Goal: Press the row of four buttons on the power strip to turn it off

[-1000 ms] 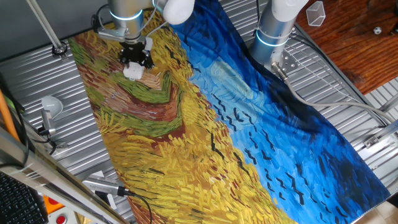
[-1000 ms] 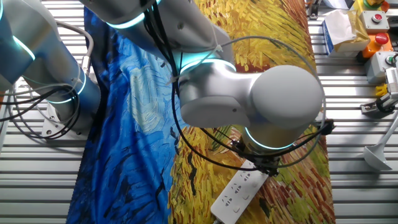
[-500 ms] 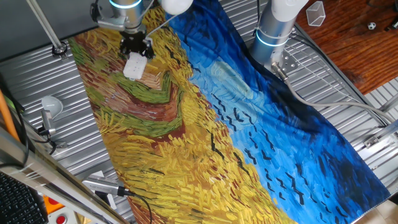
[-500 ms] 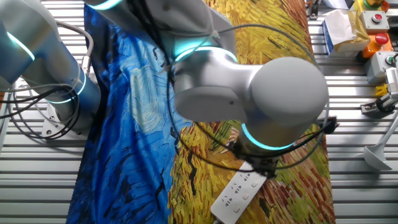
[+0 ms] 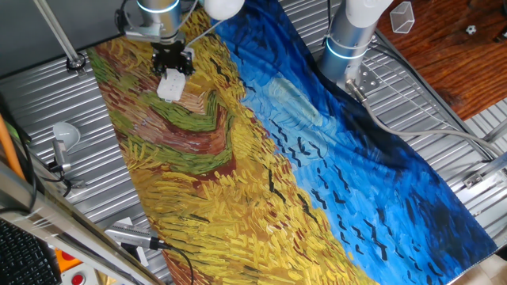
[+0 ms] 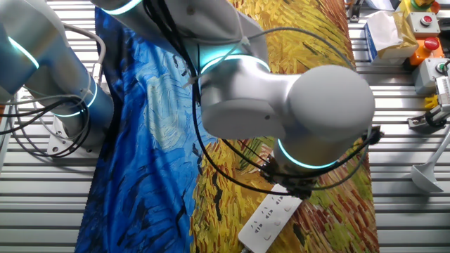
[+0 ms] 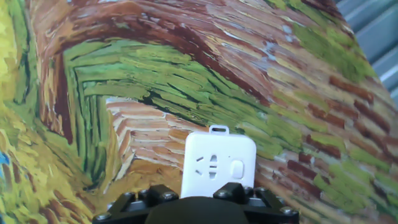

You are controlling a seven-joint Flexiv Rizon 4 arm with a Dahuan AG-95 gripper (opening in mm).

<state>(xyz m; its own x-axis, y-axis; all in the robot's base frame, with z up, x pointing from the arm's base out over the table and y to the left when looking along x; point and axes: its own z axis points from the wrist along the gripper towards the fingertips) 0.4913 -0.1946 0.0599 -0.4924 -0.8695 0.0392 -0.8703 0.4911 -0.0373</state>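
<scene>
Ribbed metal bench (image 5: 47, 103), most of it under a painted cloth (image 5: 301, 158): yellow and green brush strokes on one half, blue swirls on the other. Second arm's grey base (image 5: 348, 36) stands at the cloth's blue edge. A round silver disc on a stem (image 5: 65, 136) sits on bare metal beside the yellow half. Boxes with red and orange buttons (image 6: 422, 28) at the bench corner in the other fixed view.

Arm (image 6: 281, 105) reaches over the yellow half; its big grey joint fills the middle of the other fixed view.

Power strip (image 6: 271, 214) lies flat on the yellow and green strokes, white, long axis running away from the tool (image 5: 173, 63). Tool hangs over the strip's near end. Fingertip gap shows in the hand view; a little over half open.

Hand view: strip's end with socket slots and one pale button (image 7: 236, 168) showing just beyond the tool body; the rest of the row is hidden.
</scene>
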